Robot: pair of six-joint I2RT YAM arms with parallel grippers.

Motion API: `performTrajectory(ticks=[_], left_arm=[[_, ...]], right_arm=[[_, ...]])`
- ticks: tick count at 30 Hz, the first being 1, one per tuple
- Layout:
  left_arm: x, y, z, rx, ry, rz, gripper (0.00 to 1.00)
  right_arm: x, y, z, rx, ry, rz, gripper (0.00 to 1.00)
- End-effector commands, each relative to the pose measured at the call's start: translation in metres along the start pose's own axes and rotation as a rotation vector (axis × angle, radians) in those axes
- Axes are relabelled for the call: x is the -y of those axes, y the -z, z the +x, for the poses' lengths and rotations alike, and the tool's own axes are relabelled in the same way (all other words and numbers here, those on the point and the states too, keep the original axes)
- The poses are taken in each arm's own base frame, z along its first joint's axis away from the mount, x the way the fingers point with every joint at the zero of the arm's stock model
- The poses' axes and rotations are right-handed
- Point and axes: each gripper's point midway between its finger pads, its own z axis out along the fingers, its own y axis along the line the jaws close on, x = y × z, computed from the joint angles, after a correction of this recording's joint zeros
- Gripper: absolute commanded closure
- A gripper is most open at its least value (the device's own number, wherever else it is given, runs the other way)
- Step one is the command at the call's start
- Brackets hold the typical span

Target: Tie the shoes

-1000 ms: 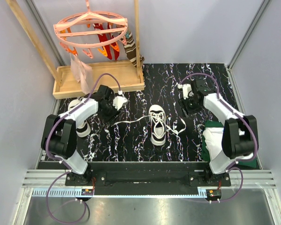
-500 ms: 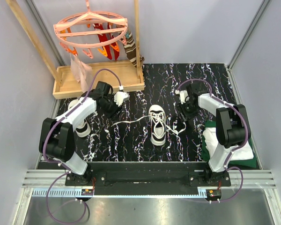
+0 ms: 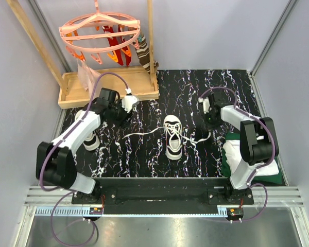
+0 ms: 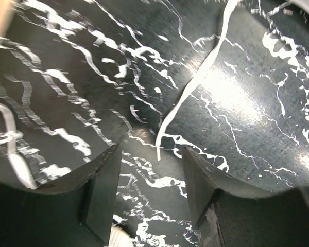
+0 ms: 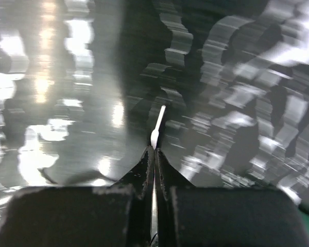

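Note:
One black shoe (image 3: 173,137) with a white toe cap lies mid-table, its laces spread to both sides. The other shoe (image 3: 89,138) lies at the left, partly under my left arm. My right gripper (image 3: 211,125) (image 5: 154,149) is shut on the right lace (image 3: 202,138), and the lace's tip (image 5: 157,126) sticks out past the closed fingertips. My left gripper (image 3: 121,121) (image 4: 151,152) hangs open over the table. The end of the left lace (image 4: 167,126) (image 3: 139,133) lies on the surface just ahead of its gap, untouched.
A wooden tray (image 3: 110,85) with upright posts stands at the back left, close behind my left arm. A pink clip hanger (image 3: 100,30) and a striped sock (image 3: 143,51) hang above it. A folded white-and-green cloth (image 3: 237,154) lies beside the right arm.
My right gripper came down onto the right lace's end and closed on it. My left arm stretched farther back, its jaws staying open.

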Motion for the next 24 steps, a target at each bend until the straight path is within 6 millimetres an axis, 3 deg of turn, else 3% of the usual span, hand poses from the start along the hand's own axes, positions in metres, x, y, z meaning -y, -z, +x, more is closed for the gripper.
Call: performTrajectory(ticks=[1,5,6,9,10,12,15,18,21,22,24], left_arm=[[-0.017,0.03,-0.03,0.129,-0.041,-0.123,0.46],[-0.02,0.051,-0.05,0.217,-0.051,-0.174,0.43],[-0.021,0.057,-0.059,0.255,-0.058,-0.187,0.41],[-0.01,0.077,-0.081,0.366,-0.083,-0.17,0.38],[-0.006,0.082,-0.086,0.391,-0.104,-0.154,0.37],[0.007,0.091,-0.097,0.45,-0.133,-0.103,0.33],[0.025,0.093,-0.104,0.483,-0.177,-0.008,0.36],[0.038,0.092,-0.117,0.491,-0.24,0.086,0.47],[0.045,0.075,-0.129,0.452,-0.234,0.154,0.38],[0.045,0.059,-0.125,0.417,-0.227,0.19,0.35],[0.054,0.049,-0.124,0.399,-0.283,0.255,0.31]], right_arm=[[0.053,0.037,-0.018,0.105,-0.091,0.183,1.0],[0.059,0.058,-0.029,0.163,-0.11,0.207,0.81],[0.06,0.063,-0.033,0.183,-0.119,0.211,0.7],[0.056,0.088,-0.047,0.269,-0.129,0.188,0.23],[0.054,0.096,-0.053,0.3,-0.127,0.175,0.18],[0.042,0.121,-0.069,0.393,-0.109,0.116,0.14],[0.025,0.157,-0.091,0.517,-0.068,0.032,0.08],[0.008,0.185,-0.11,0.629,-0.021,-0.059,0.0],[-0.005,0.201,-0.124,0.699,0.018,-0.131,0.0],[-0.011,0.201,-0.126,0.706,0.032,-0.168,0.0],[-0.014,0.205,-0.132,0.723,0.044,-0.188,0.0]])
